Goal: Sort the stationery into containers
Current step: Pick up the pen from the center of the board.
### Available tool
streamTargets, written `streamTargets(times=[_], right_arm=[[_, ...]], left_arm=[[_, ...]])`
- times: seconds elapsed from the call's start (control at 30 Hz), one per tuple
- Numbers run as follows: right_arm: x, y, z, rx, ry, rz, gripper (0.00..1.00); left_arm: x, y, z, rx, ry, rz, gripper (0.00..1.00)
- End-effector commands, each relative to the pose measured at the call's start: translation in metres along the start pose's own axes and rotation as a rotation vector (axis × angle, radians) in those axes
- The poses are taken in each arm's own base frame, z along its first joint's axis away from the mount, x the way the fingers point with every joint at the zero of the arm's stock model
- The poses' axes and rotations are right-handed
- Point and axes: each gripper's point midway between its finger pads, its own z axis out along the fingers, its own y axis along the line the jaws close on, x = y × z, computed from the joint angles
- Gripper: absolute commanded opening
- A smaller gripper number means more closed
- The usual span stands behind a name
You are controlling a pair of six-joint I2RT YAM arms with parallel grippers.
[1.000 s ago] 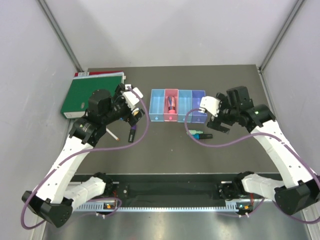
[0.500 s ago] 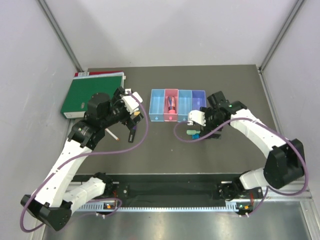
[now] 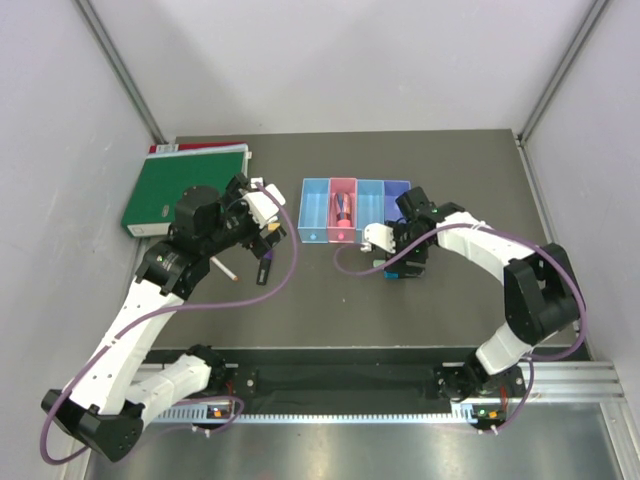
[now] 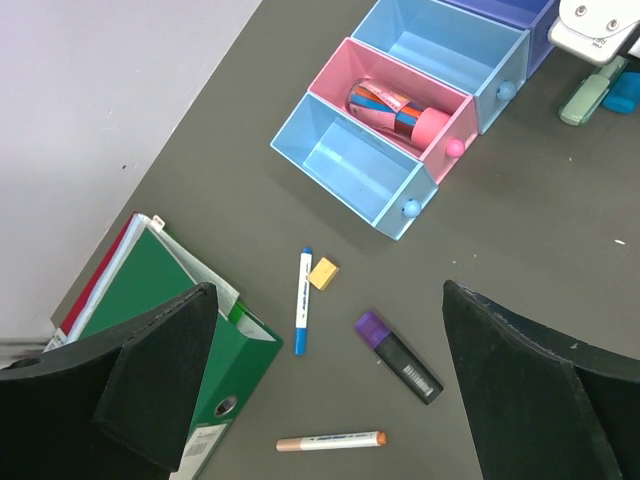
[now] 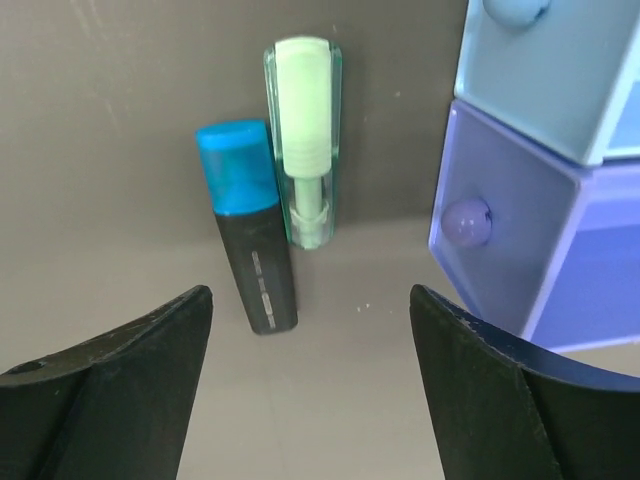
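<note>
The containers (image 3: 355, 210) are four joined bins: light blue (image 4: 355, 165), pink (image 4: 440, 90), light blue (image 4: 450, 45) and purple (image 5: 520, 230). The pink bin holds a colourful tube (image 4: 395, 105). My left gripper (image 4: 328, 310) is open and empty, high above a white pen with blue ends (image 4: 303, 300), a small orange eraser (image 4: 322, 273), a purple-capped black highlighter (image 4: 398, 356) and a white pen with orange ends (image 4: 330, 440). My right gripper (image 5: 310, 295) is open and empty, just above a blue-capped black highlighter (image 5: 250, 225) and a pale green stick (image 5: 303, 140) in front of the purple bin.
A large green binder (image 3: 185, 188) lies at the back left, beside the left gripper. It also shows in the left wrist view (image 4: 150, 330). The right arm's purple cable (image 3: 350, 270) loops over the table in front of the bins.
My right arm has swung left and down, bringing its gripper over the blue highlighter and green stick. My left arm has barely moved.
</note>
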Motion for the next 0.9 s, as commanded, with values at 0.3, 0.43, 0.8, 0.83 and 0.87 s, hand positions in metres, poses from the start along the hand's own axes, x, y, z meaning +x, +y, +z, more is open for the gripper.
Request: streamTargets(times=[0.3, 0.43, 0.8, 0.83, 0.87], right_arm=[[0.001, 0.028, 0.018, -0.058, -0.007, -0.007, 0.67], [0.007, 0.03, 0.025, -0.062, 0.013, -0.006, 0.62], [0.007, 0.023, 0.043, -0.074, 0.028, 0.01, 0.44], [0.008, 0.024, 0.044, -0.076, 0.031, 0.011, 0.4], [0.008, 0.024, 0.044, -0.076, 0.031, 0.011, 0.36]], left_arm=[[-0.024, 0.016, 0.0, -0.043, -0.063, 0.025, 0.99], [-0.026, 0.018, -0.001, -0.048, -0.066, 0.035, 0.99], [-0.029, 0.021, -0.002, -0.056, -0.071, 0.046, 0.99], [-0.03, 0.021, -0.003, -0.056, -0.075, 0.047, 0.99], [-0.03, 0.021, -0.003, -0.057, -0.073, 0.048, 0.99]])
